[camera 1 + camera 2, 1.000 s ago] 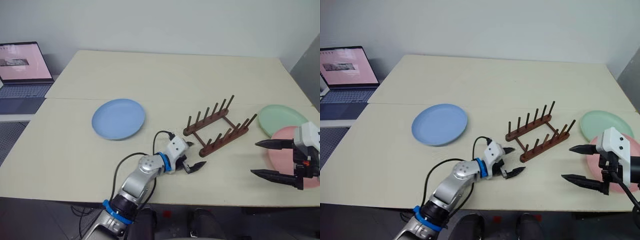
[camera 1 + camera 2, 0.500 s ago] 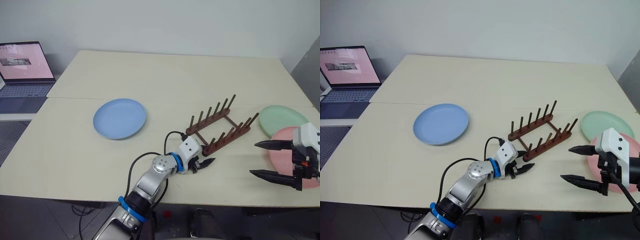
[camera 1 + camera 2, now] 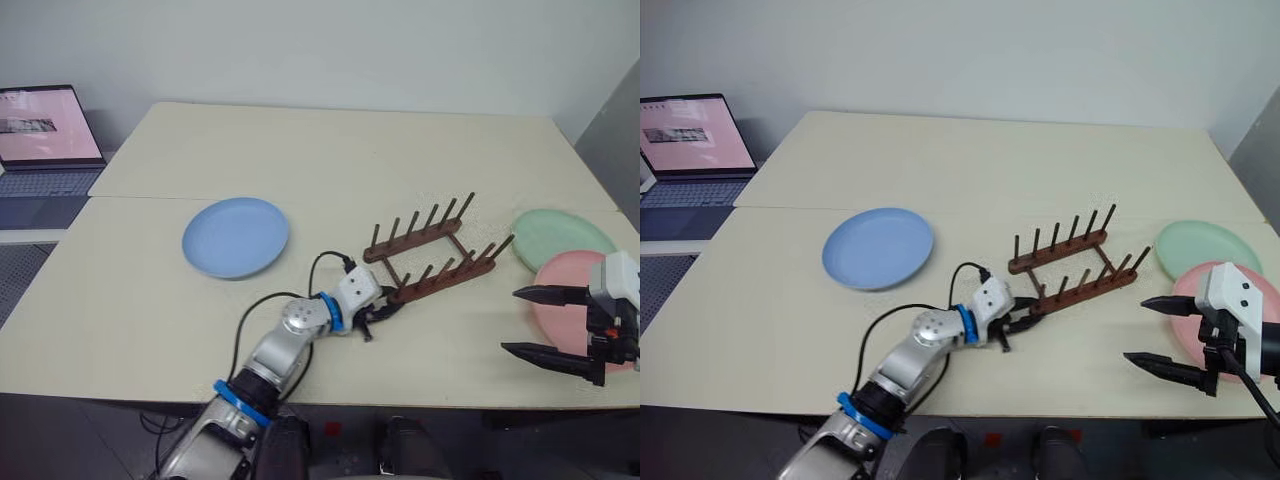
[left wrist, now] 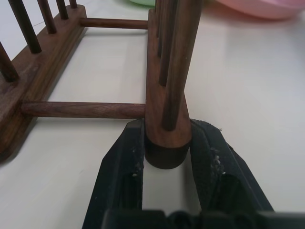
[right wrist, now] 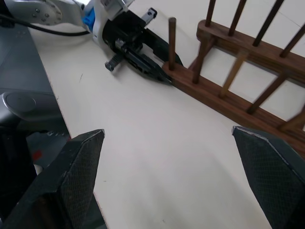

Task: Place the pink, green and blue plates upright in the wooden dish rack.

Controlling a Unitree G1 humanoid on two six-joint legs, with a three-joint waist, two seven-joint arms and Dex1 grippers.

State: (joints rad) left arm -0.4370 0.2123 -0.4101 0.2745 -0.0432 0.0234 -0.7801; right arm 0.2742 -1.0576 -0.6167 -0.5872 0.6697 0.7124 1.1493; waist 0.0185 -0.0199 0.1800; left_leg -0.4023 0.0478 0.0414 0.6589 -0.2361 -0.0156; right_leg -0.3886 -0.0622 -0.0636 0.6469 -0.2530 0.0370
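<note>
The wooden dish rack point(image 3: 430, 255) stands empty mid-table, set at a slant. My left gripper point(image 3: 378, 310) is shut on the end of its nearer rail; in the left wrist view both fingers point(image 4: 121, 162) press against the sides of that rail end point(image 4: 164, 119). The blue plate point(image 3: 235, 237) lies flat to the rack's left. At the right edge lie the green plate point(image 3: 560, 236) and the pink plate point(image 3: 562, 305), overlapping. My right gripper point(image 3: 509, 320) hangs open over the pink plate's near side, holding nothing, apart from the rack point(image 5: 238, 90).
An open laptop point(image 3: 45, 140) sits on a side surface at the far left. The table point(image 3: 320, 150) is two joined cream tops with bare room behind the rack. A black cable loops from my left wrist over the table.
My left gripper moved forward from the bare table to the rack's near rail end and closed on it. The rack has turned slightly. The right gripper has stayed put.
</note>
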